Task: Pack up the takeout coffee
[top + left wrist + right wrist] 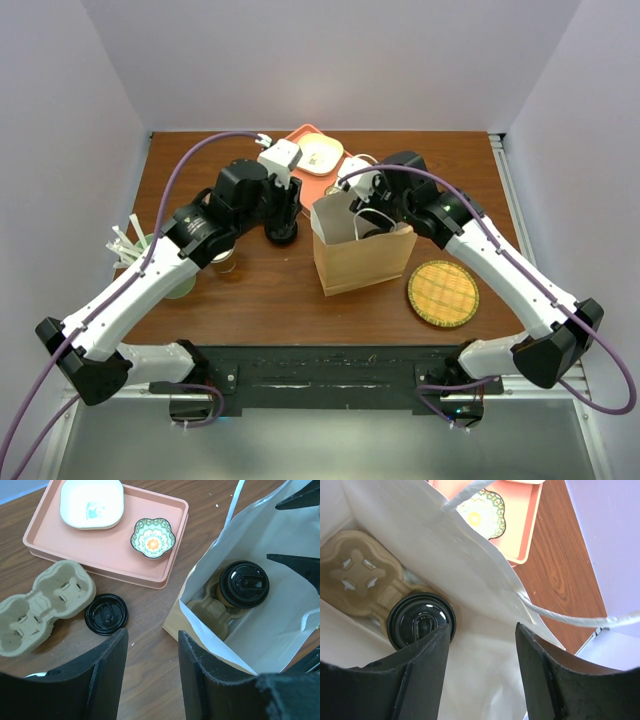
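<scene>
A: Mid-frame in top view: paper bag (pixel 365 262), upright, mouth open. Task item where?
B: Inside paper bag. Right of centre in left wrist view: takeout coffee (pixel 244 583), black lid up, seated in pulp carrier (pixel 210 609) on bag floor.
A: Left gripper (pixel 152 647)?
B: Bottom of left wrist view. Jaws partly apart, nothing between, above bare table (pixel 150 605) just left of bag.
A: Right gripper (pixel 482 640)?
B: Bottom of right wrist view, over bag mouth. Jaws apart, empty. Frame-left finger (pixel 420 670) overlaps lid edge; contact unclear.
A: Rest?
B: Upper left, left wrist view: pink tray (pixel 100 555) with white dish (pixel 92 502) and flowered bowl (pixel 153 538). Below tray: empty carrier (pixel 42 605), loose black lid (pixel 106 614) just beside.
</scene>
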